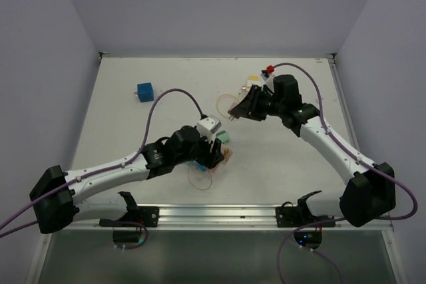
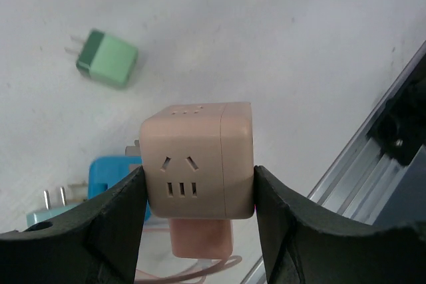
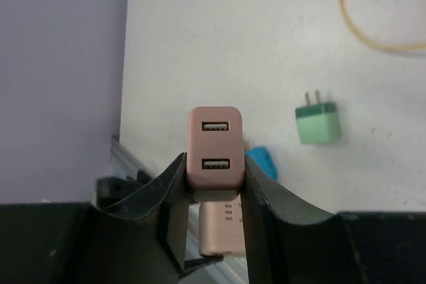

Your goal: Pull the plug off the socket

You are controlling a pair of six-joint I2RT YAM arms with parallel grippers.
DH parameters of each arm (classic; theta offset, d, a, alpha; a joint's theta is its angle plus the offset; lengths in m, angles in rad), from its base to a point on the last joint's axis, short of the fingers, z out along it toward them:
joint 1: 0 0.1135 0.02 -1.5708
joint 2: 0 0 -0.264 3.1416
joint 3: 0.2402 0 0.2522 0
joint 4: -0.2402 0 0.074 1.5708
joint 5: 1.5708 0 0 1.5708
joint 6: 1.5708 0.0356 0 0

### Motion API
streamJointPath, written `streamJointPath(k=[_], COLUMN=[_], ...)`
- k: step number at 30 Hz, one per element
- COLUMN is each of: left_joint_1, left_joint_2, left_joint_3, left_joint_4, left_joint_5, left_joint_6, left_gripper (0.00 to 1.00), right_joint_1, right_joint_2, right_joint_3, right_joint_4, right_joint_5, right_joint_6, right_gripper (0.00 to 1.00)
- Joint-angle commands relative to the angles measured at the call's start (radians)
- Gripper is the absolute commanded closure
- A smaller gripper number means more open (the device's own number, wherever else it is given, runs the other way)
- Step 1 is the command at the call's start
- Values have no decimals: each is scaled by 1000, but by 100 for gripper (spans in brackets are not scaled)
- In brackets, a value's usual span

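A pink cube socket (image 2: pixel 196 157) sits between the fingers of my left gripper (image 2: pixel 200 176), which is shut on its two sides. A pink block with a thin pink cord hangs under it. In the top view this left gripper (image 1: pixel 214 153) is low over the table's middle front. My right gripper (image 3: pixel 214 163) is shut on a pink plug (image 3: pixel 215 144) with two USB ports facing the camera. The socket (image 3: pixel 223 231) shows below and beyond that plug. From above, my right gripper (image 1: pixel 234 112) stands apart from the left one, up and to the right.
A green plug (image 1: pixel 223 137) lies between the two grippers. A blue plug (image 2: pixel 110 177) lies by the socket. A blue cube (image 1: pixel 145 91) sits at the back left, and small white and yellow parts (image 1: pixel 258 78) at the back right. A metal rail (image 1: pixel 219 214) runs along the near edge.
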Motion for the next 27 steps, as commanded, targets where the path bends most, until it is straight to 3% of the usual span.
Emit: streamJointPath(k=[1, 10, 20, 27], left_joint_1=[-10, -14, 64, 158], left_joint_2=[3, -50, -11, 28], left_joint_3=[-45, 1, 139, 184], left_joint_4=[-161, -172, -213, -226], left_joint_5=[67, -44, -235, -282], left_joint_6=[-28, -30, -51, -152], left_gripper=[100, 100, 100, 100], right_joint_1=[-86, -131, -90, -39], right_joint_2=[-28, -30, 47, 163], right_joint_3=[91, 47, -300, -372], right_joint_4=[128, 114, 212, 349], right_joint_5=[126, 129, 8, -30], right_joint_6=[-28, -33, -63, -63], right_gripper=[100, 100, 96, 93])
